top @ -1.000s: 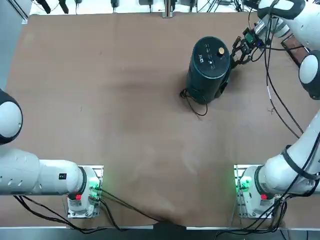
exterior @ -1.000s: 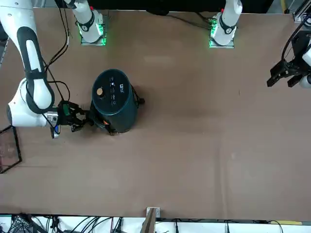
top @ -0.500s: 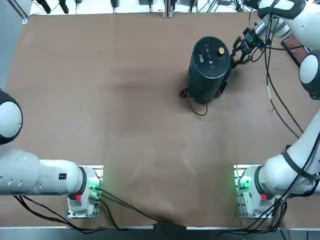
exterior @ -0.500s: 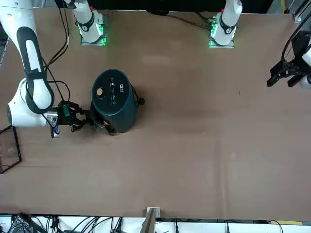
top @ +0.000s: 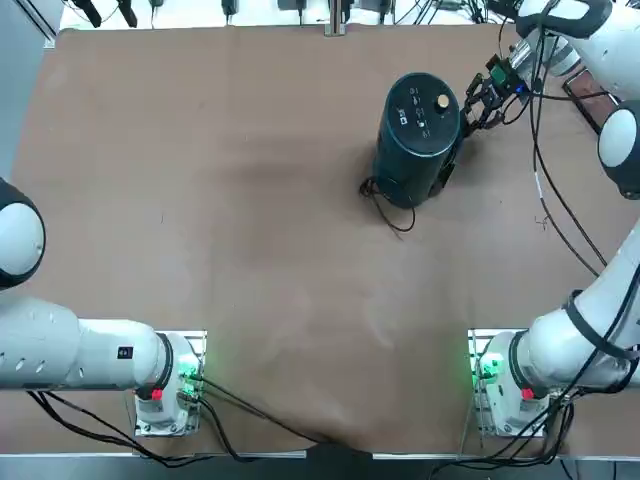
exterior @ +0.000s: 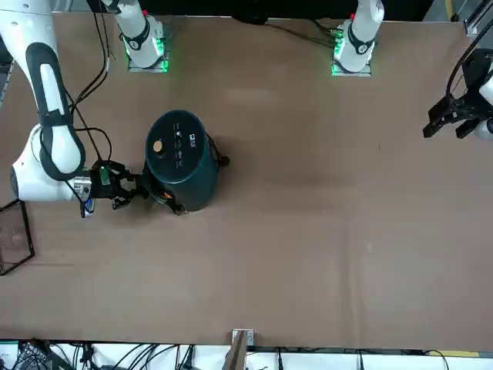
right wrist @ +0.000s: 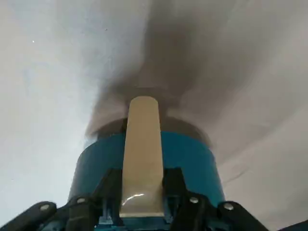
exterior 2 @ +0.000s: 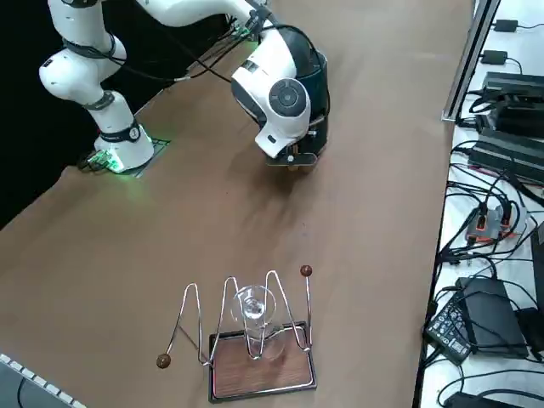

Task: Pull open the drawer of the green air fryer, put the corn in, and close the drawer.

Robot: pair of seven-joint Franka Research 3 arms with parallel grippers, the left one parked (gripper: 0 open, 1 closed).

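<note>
One green fryer [top: 412, 140] stands upright on the brown table [top: 250, 250], its cord [top: 385, 213] curling beside it. At its right side, the right end effector [top: 466, 124] has its fingers around the handle. Farther right lies a framed board [top: 590, 92], partly hidden.

On our green air fryer [top: 417, 140] we see a dark blue-green body, white markings across the black top, and a gold knob [top: 442, 102] on it. Beside the fryer we have a black cord [top: 392, 215]. Around it our table [top: 250, 250] is plain brown, and the arm [exterior: 48, 100] near it is white with black bands.
</note>
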